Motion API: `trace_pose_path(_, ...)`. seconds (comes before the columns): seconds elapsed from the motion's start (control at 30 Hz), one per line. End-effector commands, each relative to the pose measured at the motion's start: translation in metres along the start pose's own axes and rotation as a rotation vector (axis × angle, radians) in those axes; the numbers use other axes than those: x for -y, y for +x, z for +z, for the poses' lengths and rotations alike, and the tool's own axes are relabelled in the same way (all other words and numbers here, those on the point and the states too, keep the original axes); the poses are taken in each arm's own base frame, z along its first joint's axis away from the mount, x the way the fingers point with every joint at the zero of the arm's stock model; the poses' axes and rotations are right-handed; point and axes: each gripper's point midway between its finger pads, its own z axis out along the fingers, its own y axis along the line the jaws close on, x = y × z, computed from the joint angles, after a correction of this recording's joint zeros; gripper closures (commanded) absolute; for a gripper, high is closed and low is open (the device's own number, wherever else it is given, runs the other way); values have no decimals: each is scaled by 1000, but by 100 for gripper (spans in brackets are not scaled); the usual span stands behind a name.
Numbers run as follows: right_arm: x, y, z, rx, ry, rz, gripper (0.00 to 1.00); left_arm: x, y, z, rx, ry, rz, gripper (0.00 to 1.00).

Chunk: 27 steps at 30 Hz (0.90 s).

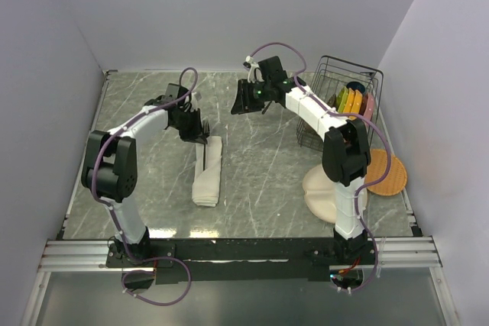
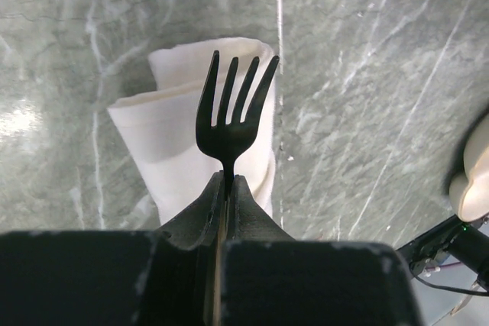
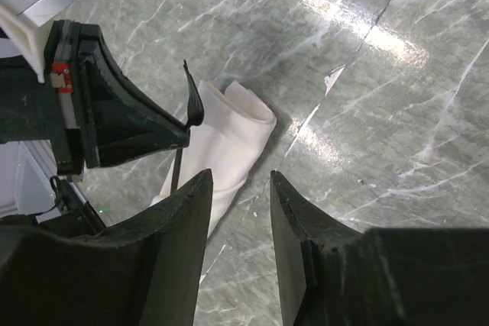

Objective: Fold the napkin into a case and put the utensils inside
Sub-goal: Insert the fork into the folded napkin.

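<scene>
Presently, your left gripper is clamped on the neck of the fork. The tines point up and the handle hangs down at the 12 o'clock end of the case. I judge this pose is meant to feed the handle into that far opening; whether it touches the cloth yet, I cannot tell. The fork is dark, thin and rigid, with four tines.

The case is cream-white cloth, soft and layered into a narrow strip with rounded folds. It lies at 8 o'clock from the centre of the grey veined table. The spoon I cannot find.

Your right gripper hovers toward 12 o'clock with its jaws apart, holding nothing, apparently standing clear.

At 2 o'clock a wire rack holds colourful plates. At 4 o'clock lie a beige plate and an orange plate.
</scene>
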Motion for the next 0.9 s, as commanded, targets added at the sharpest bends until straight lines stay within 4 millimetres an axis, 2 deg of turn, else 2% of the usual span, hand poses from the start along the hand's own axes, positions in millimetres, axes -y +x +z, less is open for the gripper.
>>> trace_pose_path(0.0, -13, -20, -19, 55, -18, -36, 56, 14, 10, -10, -13, 34, 7, 99)
trace_pose_path(0.13, -11, -18, -19, 51, -11, -44, 56, 10, 23, -7, -47, 32, -9, 99)
trace_pose_path(0.87, -9, -17, -24, 49, -1, -62, 55, -1, 42, 1, -107, -6, -32, 97)
